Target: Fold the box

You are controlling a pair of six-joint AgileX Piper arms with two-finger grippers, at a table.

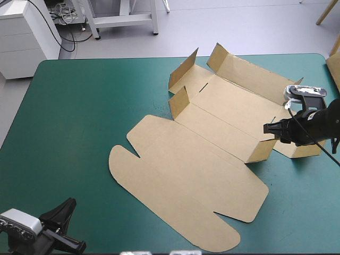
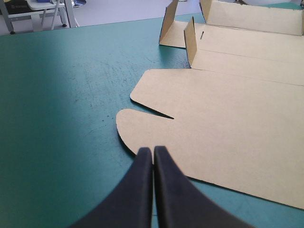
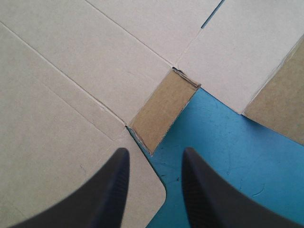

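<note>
The brown box [image 1: 196,159] lies as a cut sheet in the middle of the teal-green table, its lid panel with rounded tabs flat toward the near side. At the far end a long wall [image 1: 249,74] and two short flaps [image 1: 180,101] stand raised. My right gripper [image 1: 268,128] hovers open at the sheet's right side, just over a small raised flap [image 3: 164,111] that sits ahead of its fingers [image 3: 109,185]; nothing is between them. Shut and holding nothing, my left gripper [image 2: 153,151] rests near the table's near left corner [image 1: 66,210], with the lid's rounded tab [image 2: 137,128] just ahead.
Bare teal-green cover [image 1: 74,117] stretches across the left half of the table. A piece of more brown board [image 1: 334,66] shows at the table's right edge.
</note>
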